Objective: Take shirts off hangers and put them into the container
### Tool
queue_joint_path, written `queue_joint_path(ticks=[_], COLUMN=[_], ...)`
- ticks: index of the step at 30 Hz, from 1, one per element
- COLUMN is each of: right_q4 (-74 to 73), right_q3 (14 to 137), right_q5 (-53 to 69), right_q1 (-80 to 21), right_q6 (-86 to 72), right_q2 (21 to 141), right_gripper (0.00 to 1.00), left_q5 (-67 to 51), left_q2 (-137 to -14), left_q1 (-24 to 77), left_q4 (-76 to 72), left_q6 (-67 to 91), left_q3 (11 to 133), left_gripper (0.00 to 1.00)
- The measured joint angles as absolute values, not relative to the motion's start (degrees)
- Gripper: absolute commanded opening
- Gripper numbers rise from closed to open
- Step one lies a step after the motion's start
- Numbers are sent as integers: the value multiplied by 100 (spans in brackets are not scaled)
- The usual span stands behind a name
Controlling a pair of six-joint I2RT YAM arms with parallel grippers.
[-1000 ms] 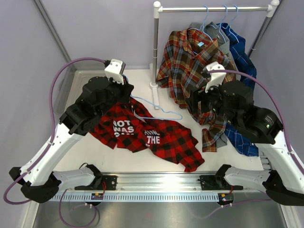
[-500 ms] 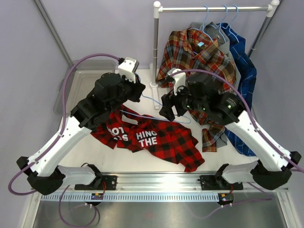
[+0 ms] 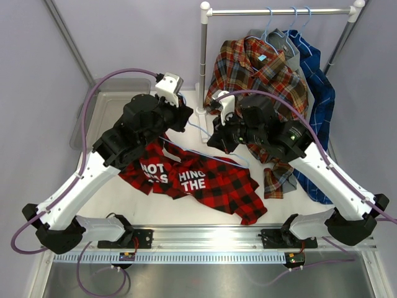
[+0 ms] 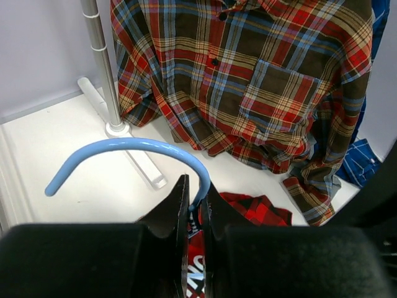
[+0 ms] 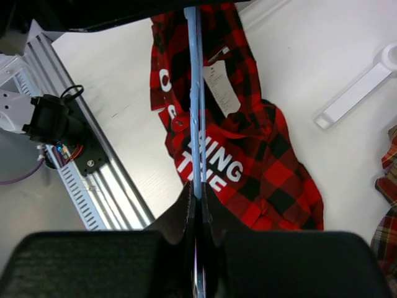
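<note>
The red-black plaid shirt point(image 3: 198, 183) with white lettering lies on the table, off the light-blue hanger point(image 3: 217, 152). My left gripper point(image 3: 181, 121) is shut on that hanger's hooked top point(image 4: 124, 149), held above the shirt. My right gripper point(image 3: 214, 138) is shut on the hanger's wire point(image 5: 195, 93), over the shirt point(image 5: 248, 155). The orange-red-blue plaid shirt point(image 3: 260, 74), the grey one point(image 3: 293, 57) and the blue plaid one point(image 3: 317, 81) hang on hangers from the rail. The container's rim point(image 3: 84, 124) shows at the back left, partly hidden by my left arm.
The clothes rack's post point(image 3: 203, 62) and white foot point(image 5: 353, 93) stand just behind both grippers. The hanging plaid shirt point(image 4: 248, 81) drapes down to the table on the right. A metal rail point(image 3: 205, 239) runs along the near edge between the arm bases.
My right arm swung left from the hanging shirts to the hanger and shut on its wire. My left arm carried the hook slightly to the right.
</note>
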State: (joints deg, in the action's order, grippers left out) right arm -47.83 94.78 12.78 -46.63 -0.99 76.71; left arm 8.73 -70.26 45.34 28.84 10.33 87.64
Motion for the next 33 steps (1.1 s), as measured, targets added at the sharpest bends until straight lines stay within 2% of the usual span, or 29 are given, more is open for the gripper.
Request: queue_joint_path(ticks=[2,3,5,6,7,12,19,25,33], right_q4=[-4786,-4803,-4831,-4840,-4858,-5109,-5791,-6160,-5975], right_q3=[9445,9424,9354,9299,9216,8737,8700,10136,12112], right_q5=[1299,1267,1177,1135,1087,674,-648,-1747,-2620], right_q1=[-4687,-4685,-4681,-4681,-4681,-4681,-4648,-4390,-3776], right_q6=[-104,-93,-64,-56,-45,-49,-301,-381,-318], right_q2=[7592,7542,7437,7380,7308,6965,6722,7384,8884], right_gripper=[0,0,0,0,0,0,0,0,0], left_q5=[854,854,854,856,858,987,1970,2657,2840], left_q2=[-7022,-7013,-6976,-6938,-6897,-6493,-5369,-4676,-4445], left_q1=[4539,4547,4554,4554,4554,4554,4552,4552,4550], left_q4=[2834,2810,2779,2768,2770,2755,2939,3315,3913], left_q6=[1017,1007,976,1004,1022,1122,1439,1730,2165], left_q3=[8757,8748,8700,8667,8639,8407,7784,6923,6243], left_gripper=[35,61,82,96,99,99,99,99,99])
